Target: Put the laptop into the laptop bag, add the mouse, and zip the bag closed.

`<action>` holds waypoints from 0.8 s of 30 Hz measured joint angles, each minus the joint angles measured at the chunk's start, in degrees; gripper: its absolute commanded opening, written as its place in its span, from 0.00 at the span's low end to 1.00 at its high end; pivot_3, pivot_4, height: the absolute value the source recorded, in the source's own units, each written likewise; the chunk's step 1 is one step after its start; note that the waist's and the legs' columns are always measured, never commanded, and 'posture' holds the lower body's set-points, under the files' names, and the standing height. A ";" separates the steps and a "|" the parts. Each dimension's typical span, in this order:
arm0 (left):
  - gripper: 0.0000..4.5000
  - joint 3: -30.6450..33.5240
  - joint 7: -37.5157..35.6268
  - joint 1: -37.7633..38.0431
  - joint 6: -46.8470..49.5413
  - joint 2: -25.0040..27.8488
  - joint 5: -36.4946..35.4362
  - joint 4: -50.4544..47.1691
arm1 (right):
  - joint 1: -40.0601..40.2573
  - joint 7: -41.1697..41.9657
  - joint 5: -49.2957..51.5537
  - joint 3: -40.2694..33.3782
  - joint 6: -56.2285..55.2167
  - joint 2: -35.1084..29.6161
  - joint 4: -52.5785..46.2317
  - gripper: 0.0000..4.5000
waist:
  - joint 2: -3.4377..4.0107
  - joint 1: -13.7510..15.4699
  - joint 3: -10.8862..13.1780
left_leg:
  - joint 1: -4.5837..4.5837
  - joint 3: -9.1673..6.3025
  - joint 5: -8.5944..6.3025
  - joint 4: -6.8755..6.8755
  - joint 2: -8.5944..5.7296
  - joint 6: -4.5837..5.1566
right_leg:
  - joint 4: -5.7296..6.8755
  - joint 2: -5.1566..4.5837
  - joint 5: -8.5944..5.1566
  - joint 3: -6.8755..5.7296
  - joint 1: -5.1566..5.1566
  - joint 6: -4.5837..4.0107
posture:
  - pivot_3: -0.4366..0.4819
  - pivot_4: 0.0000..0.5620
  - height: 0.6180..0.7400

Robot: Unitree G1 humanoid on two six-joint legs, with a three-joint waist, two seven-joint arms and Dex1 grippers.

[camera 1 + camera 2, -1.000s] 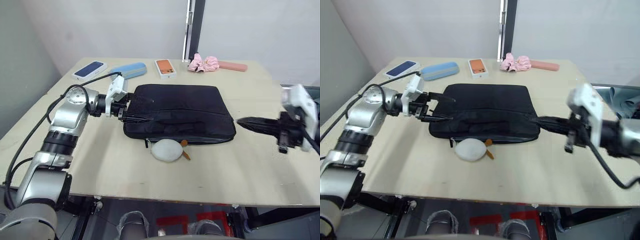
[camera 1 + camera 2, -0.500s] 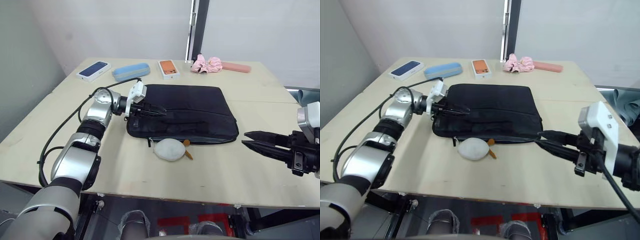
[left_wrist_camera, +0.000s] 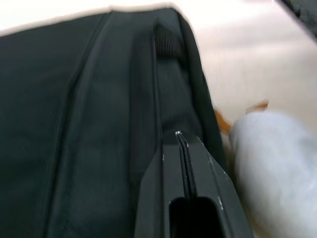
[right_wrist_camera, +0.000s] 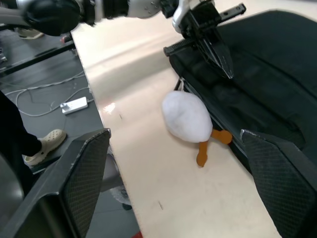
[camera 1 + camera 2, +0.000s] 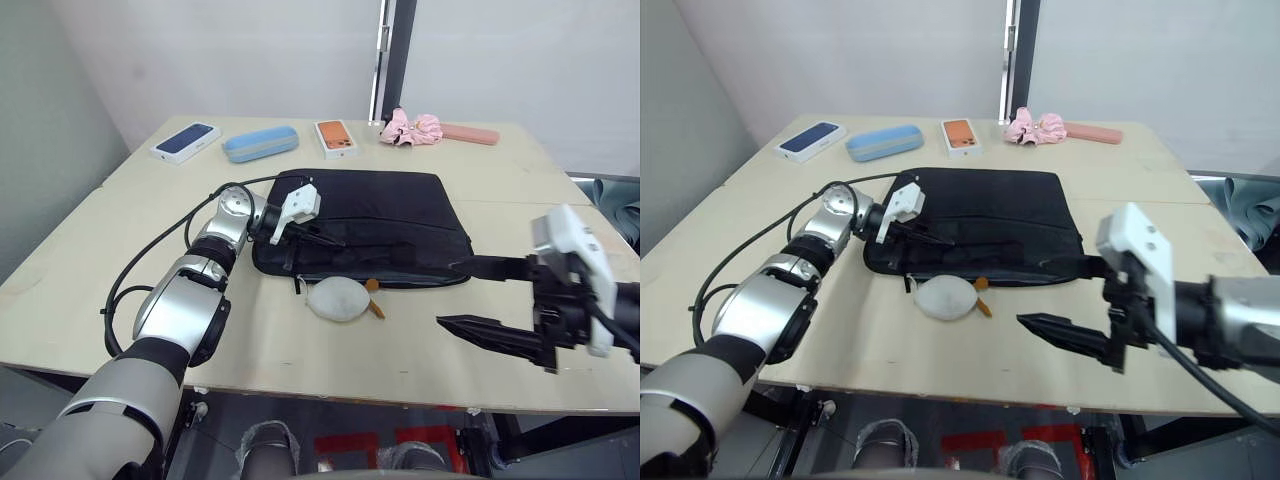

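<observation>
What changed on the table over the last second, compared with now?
The left gripper has slid from the laptop bag's left end onto its top and shut. The right gripper pulled back from the bag's right end toward the table's near edge, fingers wide apart. Bag and white lumpy thing lie as before.

no legible text, labels, brands, or numbers anywhere

Left arm: extended forward toward 12 o'clock, wrist turned toward 3 o'clock. Left gripper (image 5: pixel 318 236): black fingers pressed together, tips pointing toward 3 o'clock, held low.

Right arm: entering from 3 o'clock, forearm level, wrist pointing toward 9 o'clock. Right gripper (image 5: pixel 468 295): two black fingers spread wide, one above the other, tips pointing toward 9 o'clock.
</observation>
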 measured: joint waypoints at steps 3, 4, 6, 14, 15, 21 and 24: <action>0.00 1.83 1.88 -0.04 0.39 -0.27 0.77 1.56 | -8.13 0.70 -7.34 13.01 -0.97 4.42 4.10 1.00 | 0.00 0.03 0.00 | -0.05 -0.03 0.00 0.03 -0.03 0.00 | -0.02 -0.03 0.01 -0.02 0.01 0.00 | 0.48 0.27 1.00; 0.00 2.19 2.20 -0.06 0.63 -0.29 0.92 1.85 | -10.21 1.40 -9.32 16.28 -1.19 5.67 5.42 1.00 | 0.00 0.07 0.00 | -0.05 -0.03 0.00 0.03 -0.04 0.00 | -0.02 -0.03 0.01 -0.03 0.01 0.00 | 0.48 0.27 1.00; 0.00 2.74 2.82 -0.06 1.17 -0.49 1.26 2.07 | -14.23 3.07 -13.80 22.58 -1.76 8.30 8.14 1.00 | 0.00 0.13 0.00 | -0.08 -0.05 0.00 0.03 -0.05 0.01 | -0.02 -0.04 0.01 -0.05 0.01 -0.01 | 0.48 0.27 1.00; 0.00 4.19 4.00 0.31 2.40 -0.09 4.34 2.72 | -27.16 11.61 -34.97 44.86 -5.91 16.64 21.03 1.00 | -0.01 -0.11 0.00 | -0.07 -0.09 0.01 0.05 -0.07 0.01 | 0.06 -0.08 0.02 -0.08 0.00 -0.02 | 0.48 0.27 1.00; 0.00 4.29 3.99 0.33 2.52 0.00 4.50 2.72 | -28.28 12.15 -36.89 46.50 -6.38 17.56 21.94 1.00 | -0.01 -0.12 0.00 | -0.05 -0.08 0.01 0.05 -0.07 0.01 | 0.08 -0.08 0.02 -0.07 0.01 -0.02 | 0.48 0.27 1.00; 0.00 5.08 3.93 0.75 2.67 0.38 5.23 2.72 | -30.21 14.93 -44.35 51.36 -8.64 23.67 27.18 1.00 | -0.01 -0.13 0.00 | -0.05 -0.08 0.01 0.06 -0.07 0.01 | 0.07 -0.08 0.02 -0.07 0.02 -0.03 | 0.48 0.27 1.00; 0.00 5.78 3.94 1.20 2.68 0.59 5.33 2.71 | -30.25 15.69 -47.00 51.62 -9.06 26.04 29.08 1.00 | -0.01 -0.12 0.00 | -0.02 -0.09 0.01 0.07 -0.07 0.01 | 0.11 -0.08 0.03 -0.07 0.03 -0.04 | 0.48 0.27 1.00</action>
